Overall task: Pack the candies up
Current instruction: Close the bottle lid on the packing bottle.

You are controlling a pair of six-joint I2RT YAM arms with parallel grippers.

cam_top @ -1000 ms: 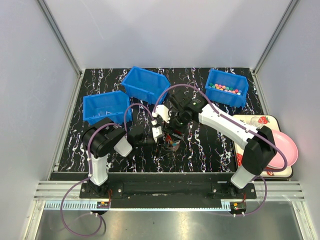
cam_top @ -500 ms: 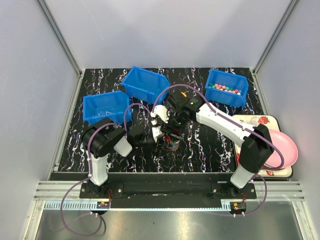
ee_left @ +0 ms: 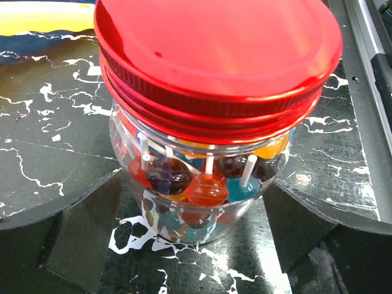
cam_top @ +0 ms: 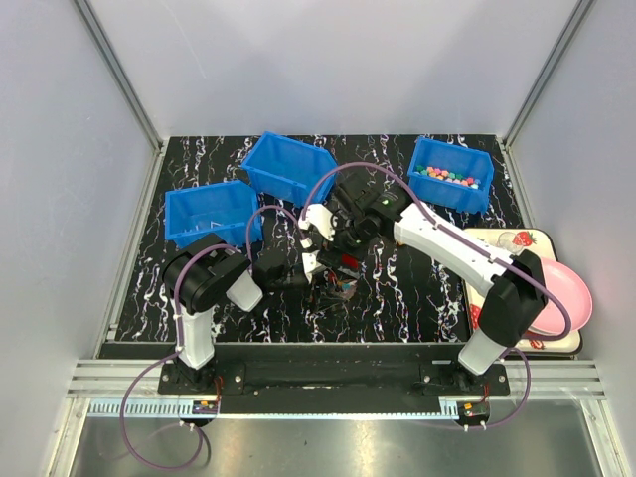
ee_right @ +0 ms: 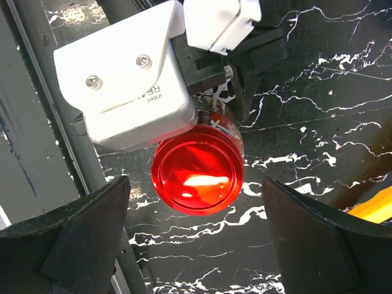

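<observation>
Red and glossy up top: staring straight down on the lid (ee_right: pixel 197 168) from the right wrist, seated flat on the jar (ee_left: pixel 202 208) just short of table (cam_top: pixel 417 298) centre, towards 6 o'clock. Straddling that jar low down with the left gripper (ee_left: pixel 191 184), dark fingers (ee_left: pixel 86 239) spread at 9 and 3 o'clock either side of the clear wall. Open round it, by the look, and surely there to stop any spinning under a twist from above. Hanging over it with the right gripper (ee_right: pixel 195 184), spread wide and touching nothing, well clear of the rim on both sides. Placed, at a guess, to come down round the lid and either tighten or loosen; hard to call which. Crowded at 11 o'clock in that view by the left wrist's camera housing (ee_right: pixel 122 73), so little room for a descent on that side. Showing lollipops (ee_left: pixel 207 188) through the wall, sticks and all, packed up to the neck. Leaving the loose candies (cam_top: pixel 449 178) far off at 1 o'clock, heaped in the blue bin (cam_top: pixel 445 197), well apart from both grippers. Against half a second ago — nudged the right wrist a touch towards 12 o'clock, and opened its gripper wider. Same spot for jar, left arm and bins.
</observation>
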